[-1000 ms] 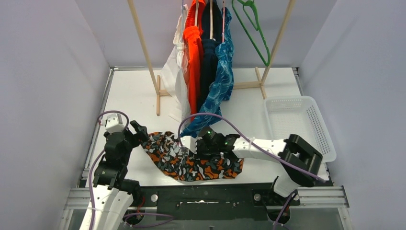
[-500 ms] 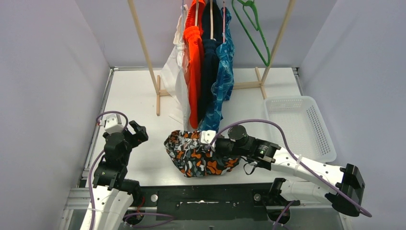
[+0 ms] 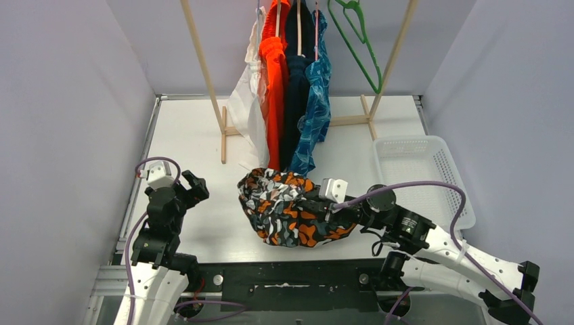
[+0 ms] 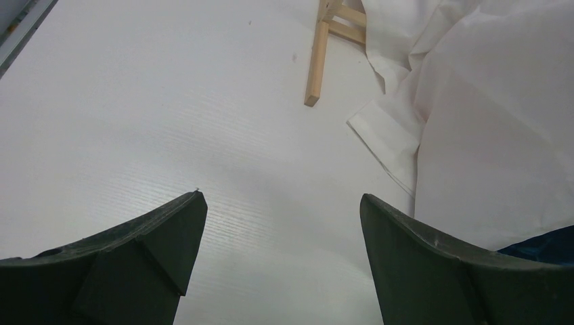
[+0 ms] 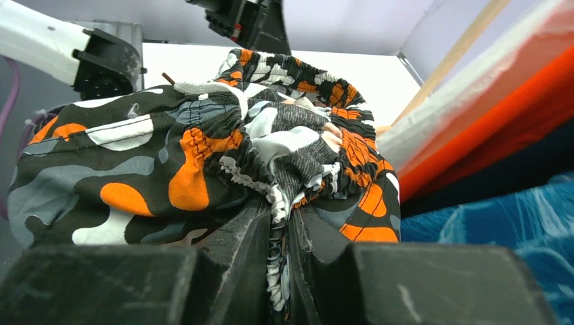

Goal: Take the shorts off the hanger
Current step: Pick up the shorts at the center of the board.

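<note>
The black-orange-white camouflage shorts (image 3: pixel 288 213) hang bunched from my right gripper above the table's near middle. My right gripper (image 3: pixel 326 208) is shut on their gathered waistband; in the right wrist view the elastic (image 5: pixel 281 203) is pinched between the fingers. White (image 3: pixel 247 112), orange (image 3: pixel 273 81), navy (image 3: pixel 296 88) and blue leaf-patterned shorts (image 3: pixel 315 101) hang on hangers from the rack. An empty green hanger (image 3: pixel 359 40) hangs to their right. My left gripper (image 3: pixel 193 186) stands open at the left, nothing between its fingers (image 4: pixel 169 237).
A white slotted basket (image 3: pixel 406 140) sits at the right side of the table. The wooden rack's foot (image 3: pixel 223 139) and right leg (image 3: pixel 379 88) stand at the back. The white shorts' hem (image 4: pixel 487 135) trails onto the table near the foot (image 4: pixel 318 61).
The right arm has risen and lifted the camouflage shorts from the table. The left arm has stayed still.
</note>
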Controlling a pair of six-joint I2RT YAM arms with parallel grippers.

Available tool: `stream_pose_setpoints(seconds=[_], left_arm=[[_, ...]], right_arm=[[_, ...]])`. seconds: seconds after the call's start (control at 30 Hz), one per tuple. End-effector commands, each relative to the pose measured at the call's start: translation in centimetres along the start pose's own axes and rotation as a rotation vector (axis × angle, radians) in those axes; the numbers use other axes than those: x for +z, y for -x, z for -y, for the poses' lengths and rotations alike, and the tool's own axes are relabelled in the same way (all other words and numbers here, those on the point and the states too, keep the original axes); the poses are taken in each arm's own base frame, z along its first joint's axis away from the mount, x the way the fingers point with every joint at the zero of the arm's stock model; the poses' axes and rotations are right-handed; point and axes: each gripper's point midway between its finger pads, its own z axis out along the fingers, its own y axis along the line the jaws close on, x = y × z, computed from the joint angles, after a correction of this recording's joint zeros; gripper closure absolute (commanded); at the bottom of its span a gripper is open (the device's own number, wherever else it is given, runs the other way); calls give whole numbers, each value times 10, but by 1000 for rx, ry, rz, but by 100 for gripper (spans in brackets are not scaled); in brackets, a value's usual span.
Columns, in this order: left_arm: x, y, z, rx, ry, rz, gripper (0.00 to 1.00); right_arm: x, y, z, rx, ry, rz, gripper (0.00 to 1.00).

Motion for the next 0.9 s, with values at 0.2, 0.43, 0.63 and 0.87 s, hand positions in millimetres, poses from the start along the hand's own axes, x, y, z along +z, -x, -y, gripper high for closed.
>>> stream_pose_setpoints(seconds=[0.2,0.43,0.63,0.87], left_arm=[[-2,17,4,-11,-11,56,15],[0,14,5,-8,-13,41,15],[0,14,5,-7,-15,37,15],[0,13,5,-8,-13,34,15]], right_arm=[[-50,16,37,391,-351,76,100],[-72,-45,64,657,-711,-212,100],[-95,-66,89,675,-976,-282,100],[-129,-50,107,676,-1138,-189,100]])
